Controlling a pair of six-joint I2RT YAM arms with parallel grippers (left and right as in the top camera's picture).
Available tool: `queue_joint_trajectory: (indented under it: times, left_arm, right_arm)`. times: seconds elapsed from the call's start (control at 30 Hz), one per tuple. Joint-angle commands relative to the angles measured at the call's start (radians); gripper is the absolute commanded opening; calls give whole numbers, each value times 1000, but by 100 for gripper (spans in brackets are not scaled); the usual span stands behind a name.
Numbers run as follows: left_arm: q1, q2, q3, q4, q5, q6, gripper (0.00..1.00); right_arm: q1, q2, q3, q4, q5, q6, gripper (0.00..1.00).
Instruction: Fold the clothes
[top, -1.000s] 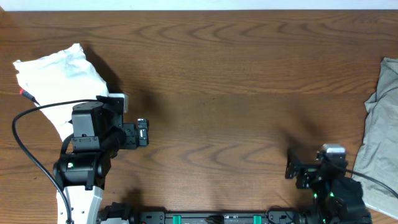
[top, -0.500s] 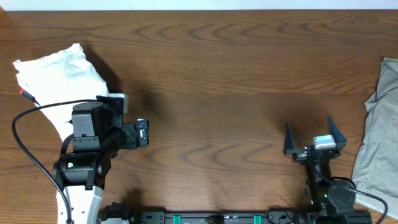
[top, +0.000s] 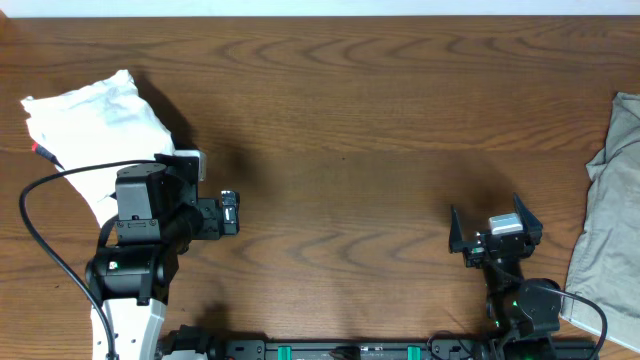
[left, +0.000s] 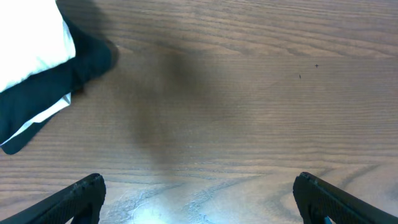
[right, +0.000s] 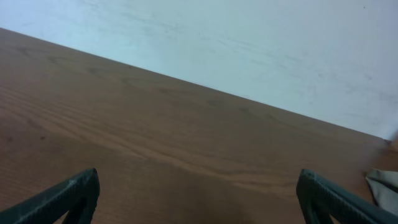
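At the near edge of the wooden bench (top: 330, 120), 2 robot arms hang over bare wood. The left claw (left: 199, 202), at 8 o'clock in the overhead view, is spread to its widest. Its 2 dark fingertips (left: 81, 196) sit in the bottom corners of the left wrist view with only wood grain between them, and it grips nothing. A black cable (top: 35, 215) loops out from the left arm (top: 135, 240).

The right claw (top: 492, 226), at 5 o'clock, is likewise splayed wide and empty. Its wrist camera looks across the bench to a pale wall (right: 249, 43).

Farther back, at 10 o'clock, the white T-shirt (top: 95, 115) lies bunched in a heap near the bench's left edge. Its near part is hidden behind the left arm, and neither claw touches it.

At 3 o'clock a grey garment (top: 608, 200) lies rumpled at the right edge, cut off by the frame. It lies just right of the right arm and well apart from the T-shirt. The middle and far side of the bench show only wood grain.
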Motion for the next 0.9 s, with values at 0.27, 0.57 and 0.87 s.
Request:
queue_joint_trajectory:
  times: [0.27, 0.57, 0.87]
  left_arm:
    - [1, -1, -3, 0, -12, -9, 98]
    - [1, -1, -3, 0, -12, -9, 98]
    - [1, -106, -14, 0, -12, -9, 98]
  right_arm:
    - [-20, -6, -1, -5, -5, -17, 99]
    - [-20, -6, -1, -5, -5, -17, 99]
    - [-20, -6, -1, -5, -5, -17, 99]
